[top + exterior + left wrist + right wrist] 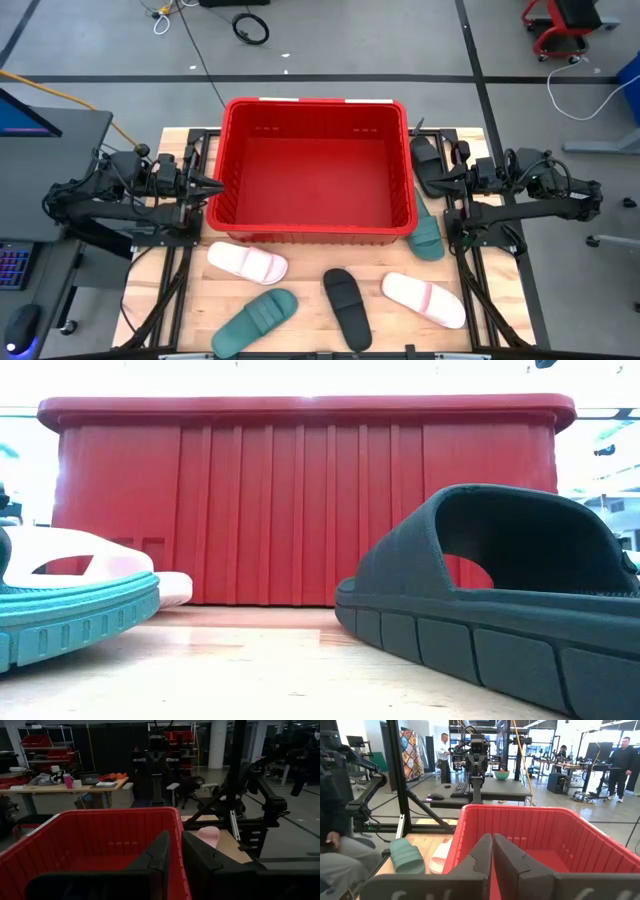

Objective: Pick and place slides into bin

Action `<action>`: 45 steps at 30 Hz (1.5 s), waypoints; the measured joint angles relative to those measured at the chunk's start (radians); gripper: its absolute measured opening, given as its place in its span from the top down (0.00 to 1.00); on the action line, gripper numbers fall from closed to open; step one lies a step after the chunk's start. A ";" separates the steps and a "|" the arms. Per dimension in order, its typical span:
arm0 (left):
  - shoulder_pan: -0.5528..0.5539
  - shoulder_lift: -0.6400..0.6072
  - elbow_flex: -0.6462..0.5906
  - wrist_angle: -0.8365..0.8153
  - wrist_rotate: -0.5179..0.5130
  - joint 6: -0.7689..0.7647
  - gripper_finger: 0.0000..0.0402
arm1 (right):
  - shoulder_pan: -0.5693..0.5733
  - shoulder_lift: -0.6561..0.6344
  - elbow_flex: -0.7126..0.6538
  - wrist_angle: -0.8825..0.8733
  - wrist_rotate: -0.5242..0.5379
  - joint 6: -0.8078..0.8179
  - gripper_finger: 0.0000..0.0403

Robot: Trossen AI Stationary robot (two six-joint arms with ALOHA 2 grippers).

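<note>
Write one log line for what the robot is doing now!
left gripper: slightly open, beside bin | right gripper: shut, beside bin | bin: empty | slides: six outside

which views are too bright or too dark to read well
Low view: background above the bin is blown out white; the near black slide fills the foreground. Left wrist view: dim, room murky. Right wrist view and high view: evenly lit, clear.

We see two dark, near-black jointed arms, the left arm (pixel 110 195) and right arm (pixel 530 195); black cables loop over both; their jaws are matte black wedges.
</note>
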 joint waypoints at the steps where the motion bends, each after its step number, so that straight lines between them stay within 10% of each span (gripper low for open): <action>1: 0.000 0.000 0.000 0.000 0.000 0.000 0.86 | 0.000 0.000 0.000 0.000 0.000 0.000 0.94; 45: 0.000 0.000 0.000 0.000 0.000 0.000 0.87 | 0.000 0.000 0.000 0.000 0.000 0.000 0.94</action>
